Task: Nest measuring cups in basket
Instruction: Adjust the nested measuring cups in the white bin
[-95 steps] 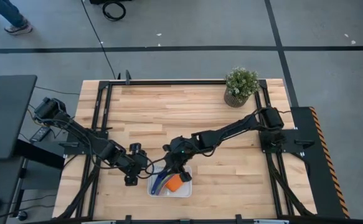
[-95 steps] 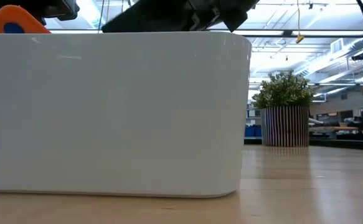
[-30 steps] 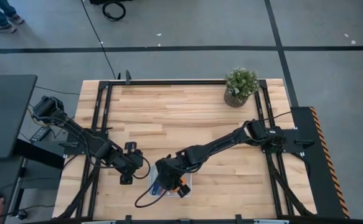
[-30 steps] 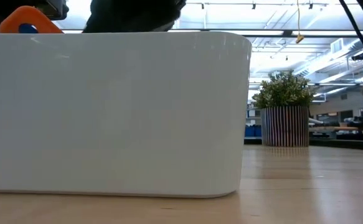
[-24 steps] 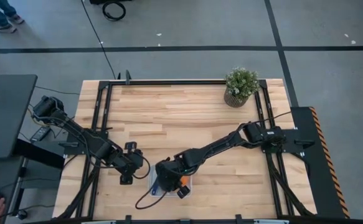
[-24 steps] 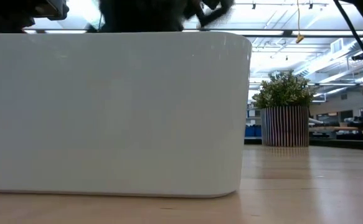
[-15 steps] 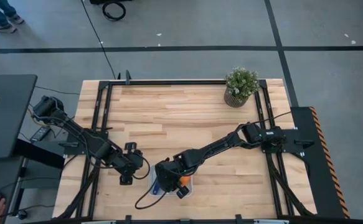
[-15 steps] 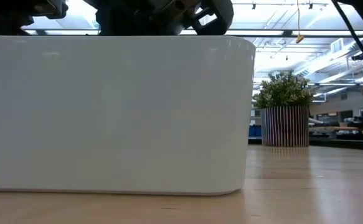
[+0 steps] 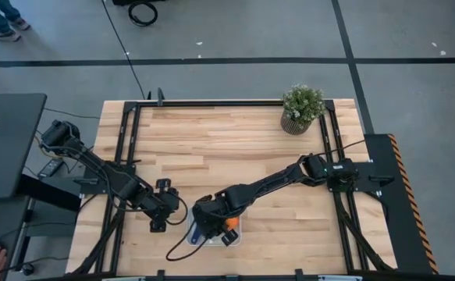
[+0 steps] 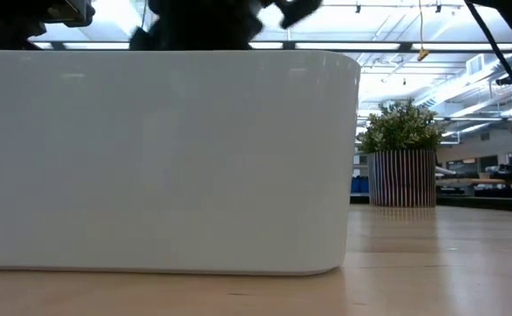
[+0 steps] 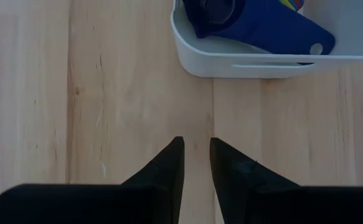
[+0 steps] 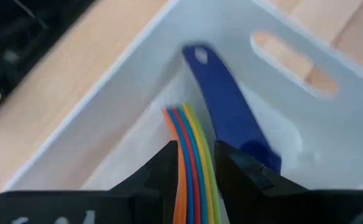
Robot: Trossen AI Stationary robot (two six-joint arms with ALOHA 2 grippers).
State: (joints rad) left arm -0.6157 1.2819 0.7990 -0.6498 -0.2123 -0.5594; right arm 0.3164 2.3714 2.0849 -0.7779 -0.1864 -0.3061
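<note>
White basket [image 9: 234, 232] sits near the table's [image 9: 235, 148] front edge. Inside, a dark navy cup [image 12: 228, 118] lies with its handle toward a corner; beside it a stack of nested cup handles [image 12: 190, 165], orange, blue, red, yellow and green. Right gripper [image 12: 193, 163] reaches down into the basket, fingers partly open around that stack. Left gripper [image 11: 195, 155] hovers over bare wood just beside the basket's left wall, fingers nearly together, grasping nothing. Potted plant [image 9: 302, 108] stands well apart at the far right corner.
</note>
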